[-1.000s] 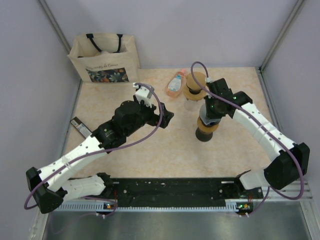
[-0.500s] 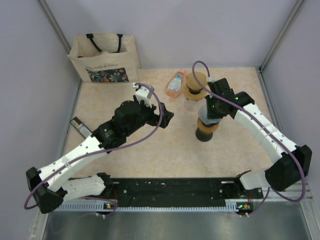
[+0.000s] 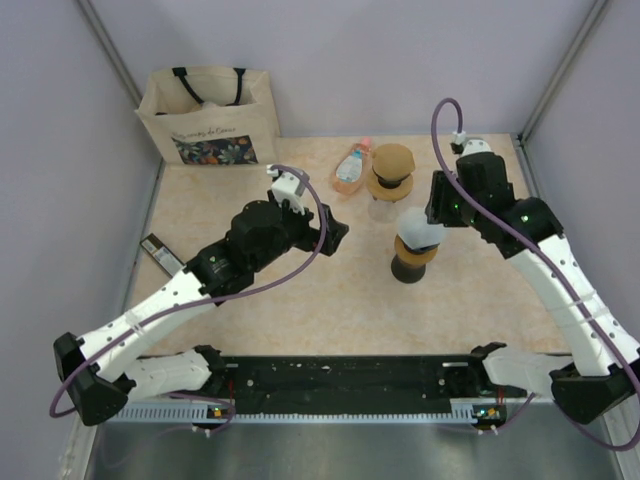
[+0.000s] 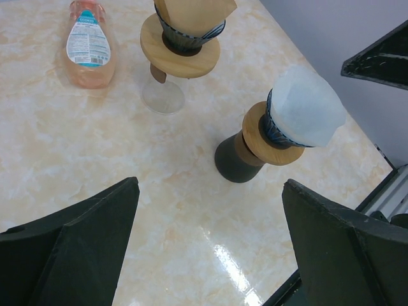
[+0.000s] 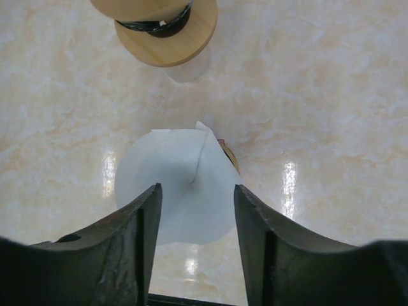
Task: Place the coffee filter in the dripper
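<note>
A white coffee filter [image 3: 420, 232] sits in the dripper [image 3: 411, 262], a dark ribbed cone with a wooden collar on a dark base. The filter [image 5: 178, 185] stands up out of the cone, with nothing holding it. My right gripper [image 3: 440, 203] hangs above and to the right of it. In the right wrist view this gripper [image 5: 196, 191] is open, with the filter well below its jaws. My left gripper [image 3: 335, 235] hovers to the left, wide open [image 4: 210, 185] and empty. From there I see the filter [image 4: 306, 108] and the dripper [image 4: 261, 141] ahead.
A second dripper holding a brown filter [image 3: 390, 175] stands on a glass behind the first. A pink bottle [image 3: 352, 168] lies to its left. A tote bag [image 3: 207, 115] is at the back left. A small dark object [image 3: 158, 252] lies near the left edge.
My right gripper has opened, let go of the white filter and pulled up and to the right. The filter stays in the dripper. The left arm has not moved.
</note>
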